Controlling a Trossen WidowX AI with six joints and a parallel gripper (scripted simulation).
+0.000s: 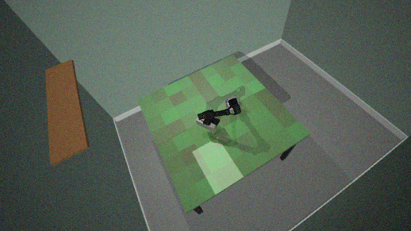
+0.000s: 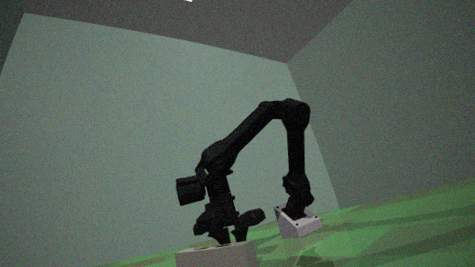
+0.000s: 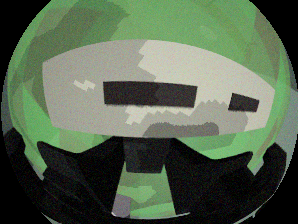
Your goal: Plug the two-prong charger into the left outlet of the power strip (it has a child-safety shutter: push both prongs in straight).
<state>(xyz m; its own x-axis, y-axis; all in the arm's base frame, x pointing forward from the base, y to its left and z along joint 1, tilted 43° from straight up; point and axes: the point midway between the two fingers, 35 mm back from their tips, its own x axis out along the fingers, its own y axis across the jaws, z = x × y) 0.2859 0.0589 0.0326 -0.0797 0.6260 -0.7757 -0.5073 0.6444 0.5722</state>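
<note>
The power strip (image 1: 213, 125) (image 2: 215, 258) (image 3: 65, 100) is a pale grey block. In the wrist view it lies across the upper middle, with a wide dark recess (image 3: 150, 94) and a smaller dark recess (image 3: 244, 102) at its right end. My gripper (image 1: 208, 119) (image 2: 232, 239) (image 3: 145, 135) is shut on the dark charger (image 3: 146, 154), whose visible part is a small block between the black fingers. In the wrist view the charger meets the strip's near edge. In the exterior view the fingers are low over the strip. The prongs and the outlet holes are hidden or too small to see.
The arm's grey base (image 2: 300, 228) stands on the green patchwork table (image 1: 174, 89), a short way from the strip. A bright patch of light (image 1: 218, 168) falls near one table edge. A brown panel (image 1: 65, 113) is on the left wall, away from the arm.
</note>
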